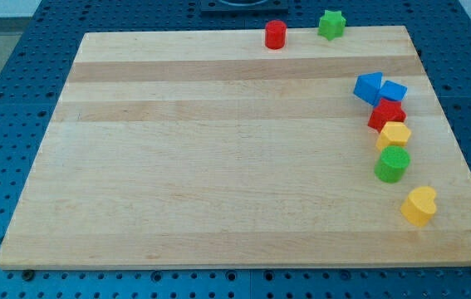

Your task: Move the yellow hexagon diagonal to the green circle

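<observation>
The yellow hexagon (394,134) sits near the view's right edge of the wooden board (218,166). It touches the green circle (393,164) just below it and a red block (386,114) just above it. My tip does not show in the view.
Two blue blocks (369,87) (394,90) sit above the red block. A yellow heart (419,205) lies at the lower right. A red cylinder (276,35) and a green star (331,24) stand at the board's top edge. A blue pegboard (19,100) surrounds the board.
</observation>
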Tool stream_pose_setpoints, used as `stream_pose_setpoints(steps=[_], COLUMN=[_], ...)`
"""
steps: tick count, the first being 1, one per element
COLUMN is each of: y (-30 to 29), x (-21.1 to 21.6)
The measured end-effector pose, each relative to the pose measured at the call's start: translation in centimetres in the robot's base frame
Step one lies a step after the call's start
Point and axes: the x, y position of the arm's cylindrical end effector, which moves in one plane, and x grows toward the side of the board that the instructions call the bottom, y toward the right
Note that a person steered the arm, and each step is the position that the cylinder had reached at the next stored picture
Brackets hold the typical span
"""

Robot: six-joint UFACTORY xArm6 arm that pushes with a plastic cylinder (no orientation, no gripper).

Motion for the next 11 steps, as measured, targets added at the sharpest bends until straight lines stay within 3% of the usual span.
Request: stream_pose_setpoints(steps=[2,3,4,6,8,9,11], y=[-0.1,-3.3,-8.4,-11.4,-18.4,-19.7,-18.0], x=[-12.6,-15.5,-15.8,-14.9,-15.3,-18.2,-14.1])
